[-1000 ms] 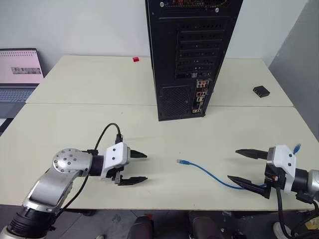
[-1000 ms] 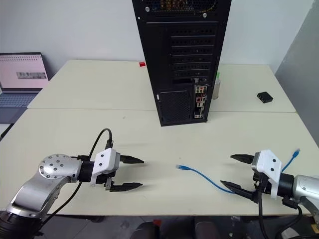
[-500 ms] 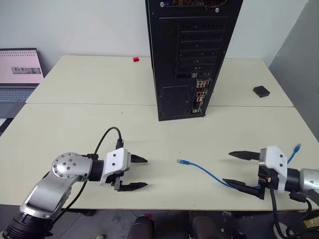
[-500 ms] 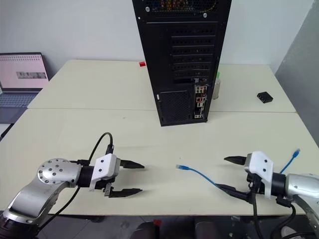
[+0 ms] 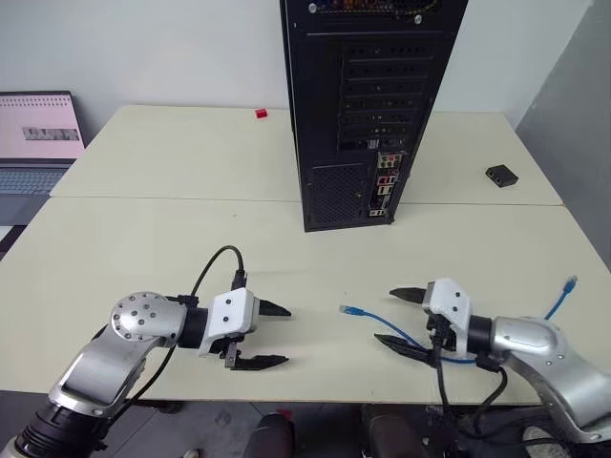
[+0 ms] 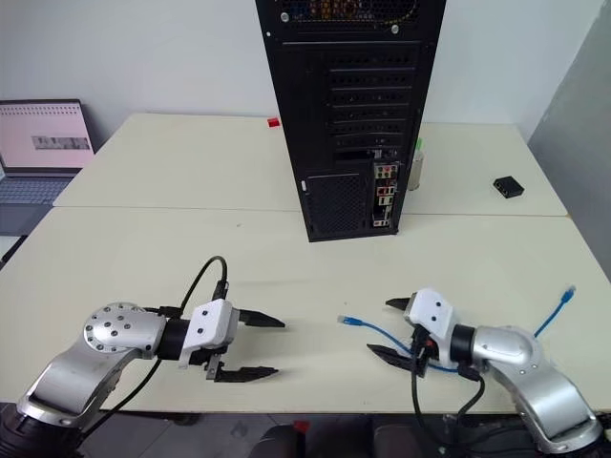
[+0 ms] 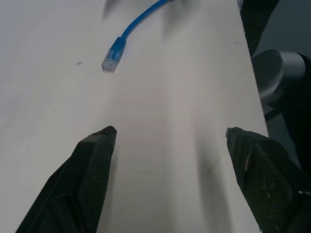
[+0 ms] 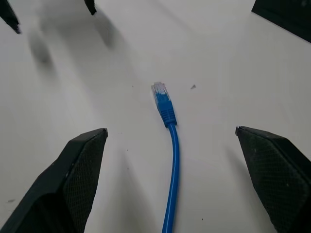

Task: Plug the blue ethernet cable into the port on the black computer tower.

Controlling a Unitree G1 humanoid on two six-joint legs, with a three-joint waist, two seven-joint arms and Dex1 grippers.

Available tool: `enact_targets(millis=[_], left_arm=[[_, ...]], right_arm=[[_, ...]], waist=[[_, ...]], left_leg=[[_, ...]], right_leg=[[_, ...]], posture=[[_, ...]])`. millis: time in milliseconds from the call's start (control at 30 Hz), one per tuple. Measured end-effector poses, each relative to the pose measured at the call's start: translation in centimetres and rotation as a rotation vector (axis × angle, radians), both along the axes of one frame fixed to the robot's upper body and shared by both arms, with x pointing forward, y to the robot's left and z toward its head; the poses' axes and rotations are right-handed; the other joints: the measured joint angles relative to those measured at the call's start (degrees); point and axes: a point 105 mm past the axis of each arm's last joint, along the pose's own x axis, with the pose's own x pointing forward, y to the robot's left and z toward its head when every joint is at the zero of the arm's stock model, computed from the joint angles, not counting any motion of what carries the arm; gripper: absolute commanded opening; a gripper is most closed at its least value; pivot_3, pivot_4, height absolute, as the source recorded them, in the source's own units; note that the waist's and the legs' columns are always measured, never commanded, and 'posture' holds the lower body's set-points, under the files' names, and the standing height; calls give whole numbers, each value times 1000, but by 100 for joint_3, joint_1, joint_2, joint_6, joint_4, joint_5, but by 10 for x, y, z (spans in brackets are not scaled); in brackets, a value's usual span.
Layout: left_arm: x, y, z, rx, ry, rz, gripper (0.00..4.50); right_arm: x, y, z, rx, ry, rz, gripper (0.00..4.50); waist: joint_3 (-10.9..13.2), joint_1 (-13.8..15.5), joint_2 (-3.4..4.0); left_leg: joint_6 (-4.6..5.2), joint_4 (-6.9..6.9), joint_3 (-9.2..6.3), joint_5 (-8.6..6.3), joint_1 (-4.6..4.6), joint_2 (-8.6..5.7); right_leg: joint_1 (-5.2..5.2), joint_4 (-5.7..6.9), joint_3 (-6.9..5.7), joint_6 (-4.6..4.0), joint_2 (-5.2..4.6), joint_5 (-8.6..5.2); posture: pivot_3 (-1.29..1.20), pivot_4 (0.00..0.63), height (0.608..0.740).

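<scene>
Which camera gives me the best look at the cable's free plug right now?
The right wrist view: the plug of the blue ethernet cable lies centred between the open right gripper fingers. The left wrist view shows it farther off; the head views show it small on the table.

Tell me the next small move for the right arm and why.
Probably ease the right gripper forward and shut it near the plug. It is open, the blue ethernet cable lies loose on the table between its fingers, nothing held.
</scene>
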Motion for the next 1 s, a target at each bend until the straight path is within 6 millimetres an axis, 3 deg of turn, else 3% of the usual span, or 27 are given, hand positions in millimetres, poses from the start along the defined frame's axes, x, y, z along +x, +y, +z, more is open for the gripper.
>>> enact_targets(millis=[200, 300, 833, 1000], left_arm=[[1, 0, -1, -1, -16, 10, 3848], [0, 0, -1, -3, -18, 11, 3848], [10, -7, -1, -49, -29, 22, 3848], [22, -18, 0, -98, -34, 17, 3848]], right_arm=[[11, 10, -6, 19, -5, -5, 4485], [15, 16, -11, 25, 0, -4, 4073], [17, 24, -21, -76, -88, 79, 262], [20, 26, -18, -90, -95, 96, 86]], waist=[[0, 0, 0], [0, -1, 0], [-1, 0, 0], [-1, 0, 1]], left_leg=[[0, 0, -1, 0, -1, 0], [0, 0, -1, 0, -1, 0], [0, 1, -2, 0, 1, 0], [0, 4, -3, 0, 0, -2]], right_leg=[[-2, 1, -1, -1, -1, 0], [-2, 1, -1, -1, 0, 0], [-1, 3, -3, -2, 0, 1], [0, 4, -3, -2, -1, 1]], posture=[[0, 150, 740], [0, 150, 740], [0, 150, 740], [0, 150, 740]])
